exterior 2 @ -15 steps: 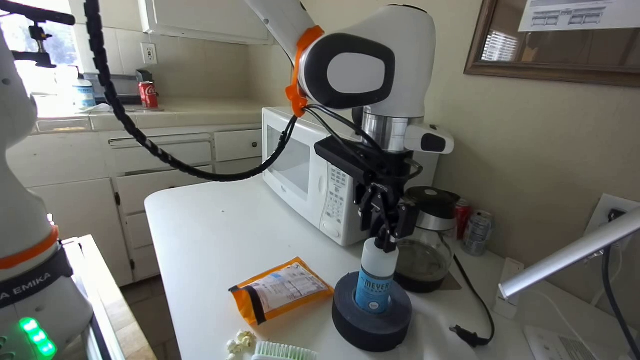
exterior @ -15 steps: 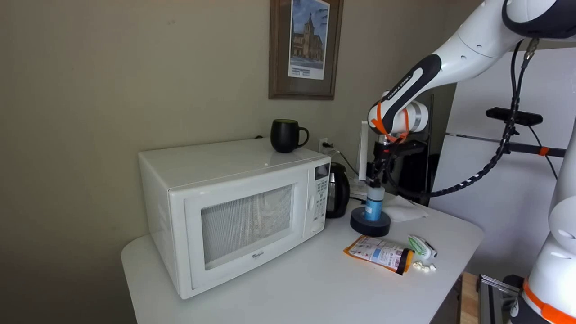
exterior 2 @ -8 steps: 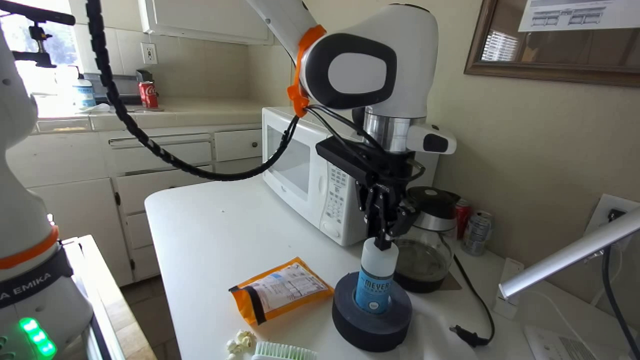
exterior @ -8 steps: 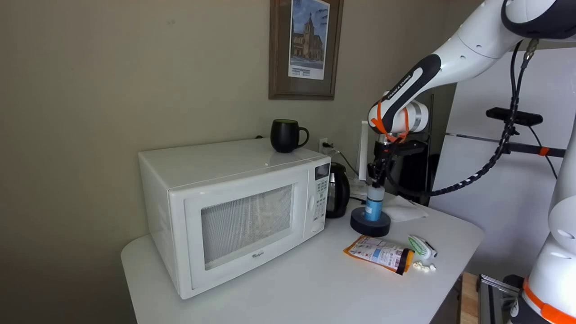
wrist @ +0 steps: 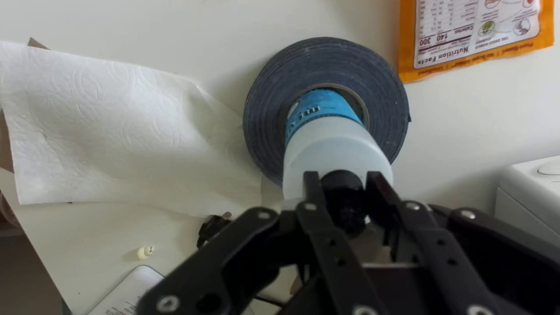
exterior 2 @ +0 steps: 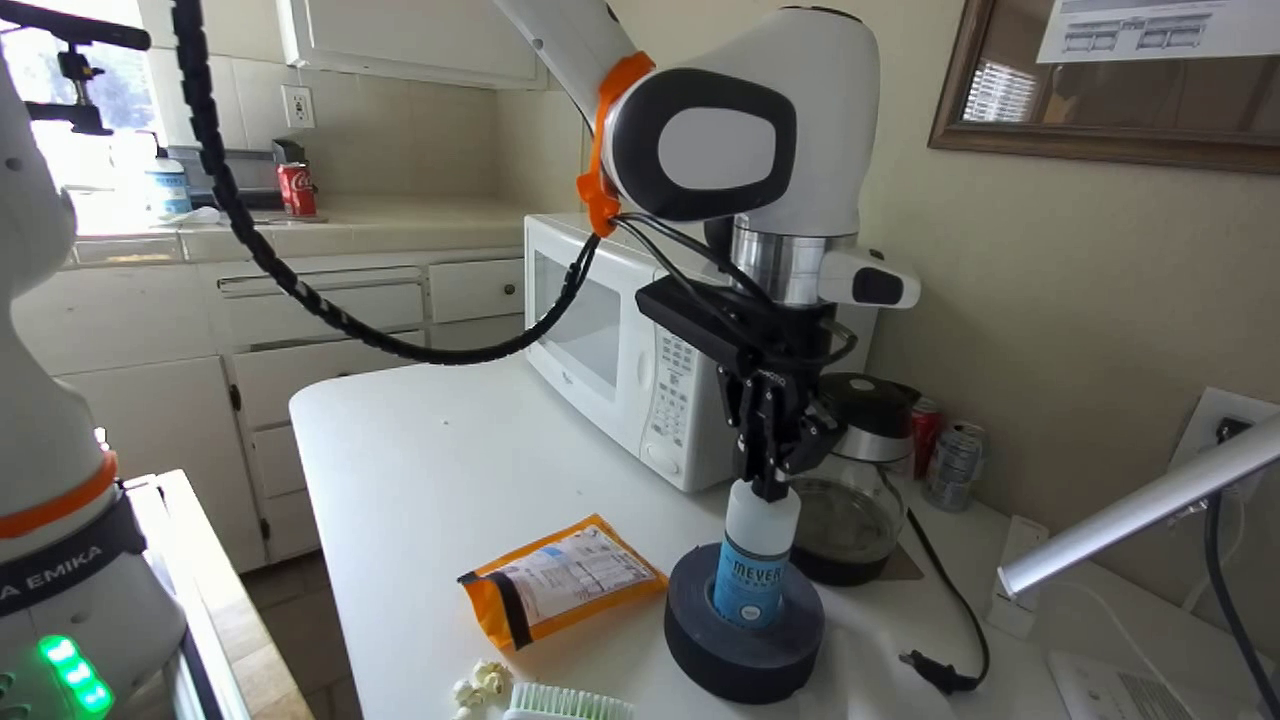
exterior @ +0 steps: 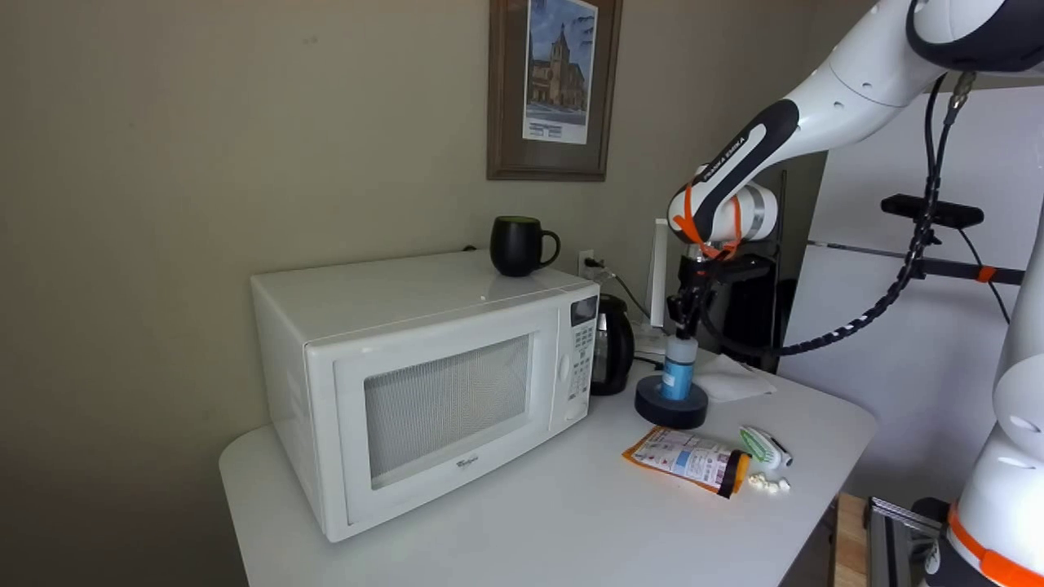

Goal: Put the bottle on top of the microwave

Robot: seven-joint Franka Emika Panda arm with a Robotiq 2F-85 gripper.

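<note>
The bottle (exterior 2: 755, 570), light blue below and whitish above, stands nearly upright in the hole of a dark tape roll (exterior 2: 745, 680) on the white table. My gripper (exterior 2: 769, 490) comes down from above, its fingers shut on the narrow black cap (wrist: 343, 181) of the bottle. In the wrist view, one finger (wrist: 311, 186) presses along each side of that cap. The bottle's base is hidden inside the roll. The white microwave (exterior: 440, 424) is on the same table, to the left of the bottle in an exterior view, its door closed.
A black mug (exterior: 515, 246) sits on the microwave's top near its back right. Between microwave and bottle is a coffee pot (exterior 2: 850, 500). An orange pouch (exterior 2: 570, 575), a brush (exterior: 765, 448), popcorn bits and a paper towel (wrist: 109, 127) lie around the roll.
The gripper's fingers have come together onto the bottle's cap. Arm and bottle have shifted very slightly to the right in an exterior view; the bottle is still within the roll.
</note>
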